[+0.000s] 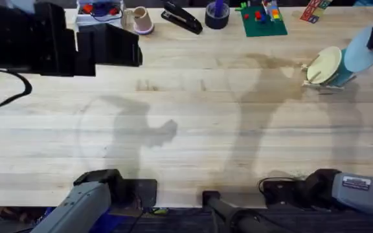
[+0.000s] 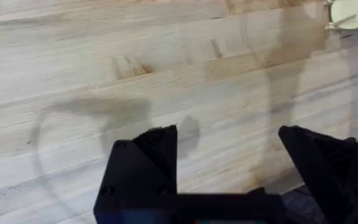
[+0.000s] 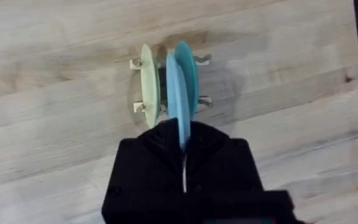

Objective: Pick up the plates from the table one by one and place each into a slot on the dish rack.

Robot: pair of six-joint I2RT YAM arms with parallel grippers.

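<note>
On the left of the large light wooden butcher-block table, the left arm's black 2-finger gripper hung above bare planks, its fingers spread wide apart with nothing between them and only its own shadow on the wood below. Along the far edge of the table, from left to right, stood a pale cup with a pink base, a black stapler, a dark round cup with a purple thing in it and a green brick baseplate with small coloured bricks on it.

Farther right, near the far right corner, sat the small pale wooden dish rack with thin upright dividers. A round cream plate stood on edge in it, tilted, and a round teal plate stood upright in a slot just beside it. In the right wrist view, the right arm's black gripper was closed on the rim of the round pale sky-blue plate, held on edge between the cream and teal plates and directly over the rack; whether its lower rim touched the rack could not be made out. In the overhead view that plate appeared just right of the rack.
</note>
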